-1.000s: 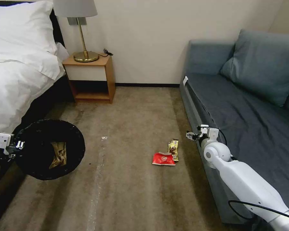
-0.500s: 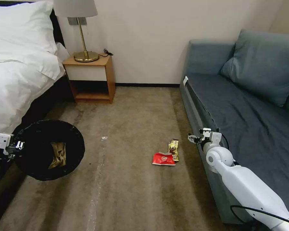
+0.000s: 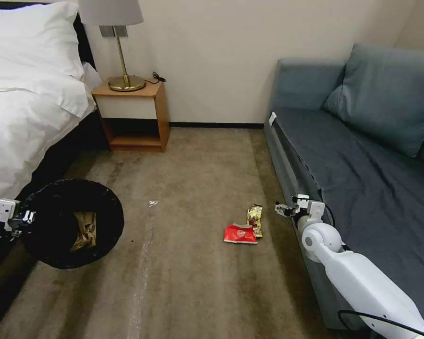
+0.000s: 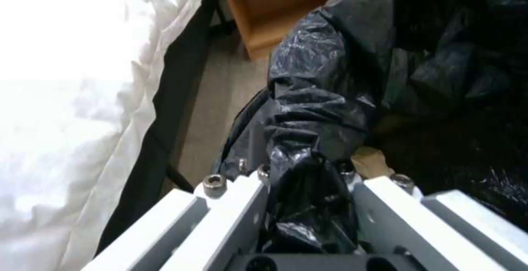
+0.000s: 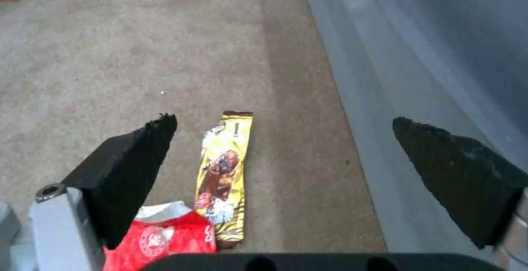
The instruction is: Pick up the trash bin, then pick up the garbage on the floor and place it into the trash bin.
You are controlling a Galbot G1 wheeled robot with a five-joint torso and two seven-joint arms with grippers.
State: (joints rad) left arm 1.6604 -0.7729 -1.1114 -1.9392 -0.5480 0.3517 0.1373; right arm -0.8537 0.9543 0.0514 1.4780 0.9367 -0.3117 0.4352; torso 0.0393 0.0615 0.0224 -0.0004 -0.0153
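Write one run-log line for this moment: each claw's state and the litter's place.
left claw: shut on trash bin rim | right claw: open, above gold-brown wrapper | red snack packet: on carpet, touching wrapper | brown paper bag: in bin

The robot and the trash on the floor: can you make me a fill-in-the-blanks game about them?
1. The left hand is shut on the rim of the ____, which is lined with a black bag.
2. The gold-brown wrapper lies right beside the ____ snack packet on the carpet.
3. The right hand hovers with its fingers ____, close to the blue sofa.

Missing words: trash bin; red; open
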